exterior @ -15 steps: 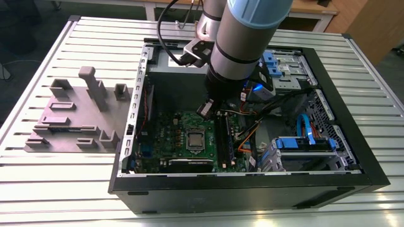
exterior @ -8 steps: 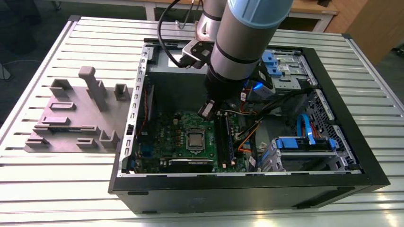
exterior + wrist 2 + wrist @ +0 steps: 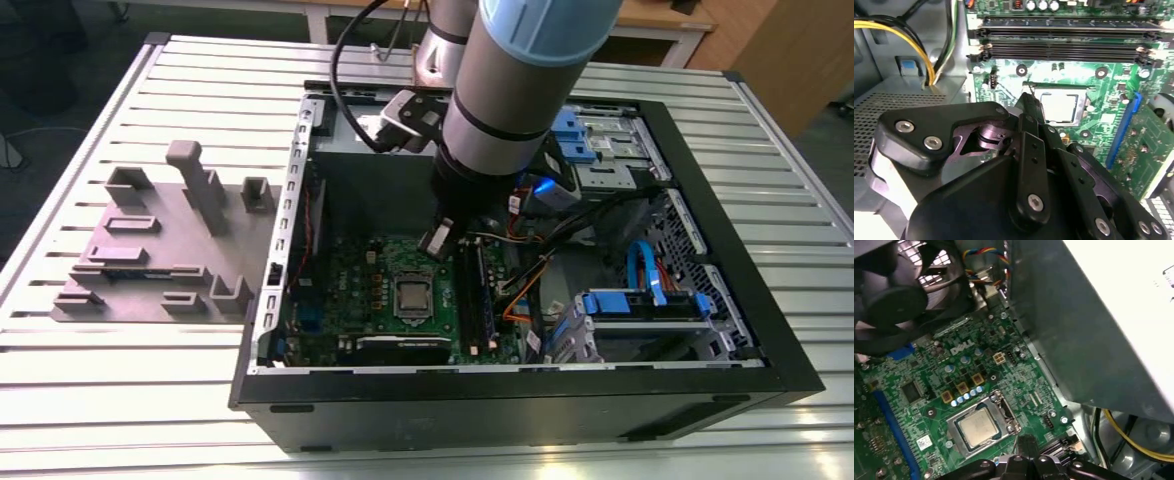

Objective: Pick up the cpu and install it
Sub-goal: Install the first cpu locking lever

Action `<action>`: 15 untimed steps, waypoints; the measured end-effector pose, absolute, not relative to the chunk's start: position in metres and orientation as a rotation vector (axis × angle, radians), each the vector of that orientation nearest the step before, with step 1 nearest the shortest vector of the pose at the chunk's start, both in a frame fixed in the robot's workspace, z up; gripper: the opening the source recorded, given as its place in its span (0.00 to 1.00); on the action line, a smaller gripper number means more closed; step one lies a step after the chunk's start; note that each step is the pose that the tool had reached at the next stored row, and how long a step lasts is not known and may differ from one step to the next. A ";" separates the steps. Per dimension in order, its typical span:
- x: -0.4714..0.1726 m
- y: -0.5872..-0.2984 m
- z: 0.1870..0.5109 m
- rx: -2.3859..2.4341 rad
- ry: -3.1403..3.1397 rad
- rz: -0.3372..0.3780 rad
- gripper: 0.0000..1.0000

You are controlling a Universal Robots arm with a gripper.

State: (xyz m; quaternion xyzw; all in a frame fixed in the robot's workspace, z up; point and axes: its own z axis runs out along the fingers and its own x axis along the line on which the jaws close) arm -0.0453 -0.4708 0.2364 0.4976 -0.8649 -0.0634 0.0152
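Pincer point(image 3: 1030, 100) clenched, empty | cpu point(image 3: 976, 427) seated in socket point(image 3: 1004, 410) | fan point(image 3: 899, 295), grey box point(image 3: 1094, 325) nearby

Exterior view looks down from above; both close wrist views share the cpu point(image 3: 976, 427) point(image 3: 1058, 106).

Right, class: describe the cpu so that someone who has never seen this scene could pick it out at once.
Find the open black computer case on the slatted table, then the green motherboard inside. Near its middle sits the cpu: a small flat square with a plain silvery-grey top, unlike the long black slots beside it.
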 end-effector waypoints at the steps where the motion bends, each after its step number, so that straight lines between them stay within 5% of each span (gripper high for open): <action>1: -0.045 -0.473 0.236 1.549 -2.690 -0.197 0.11; 15: -0.045 -0.477 0.235 1.701 -2.600 -0.186 0.11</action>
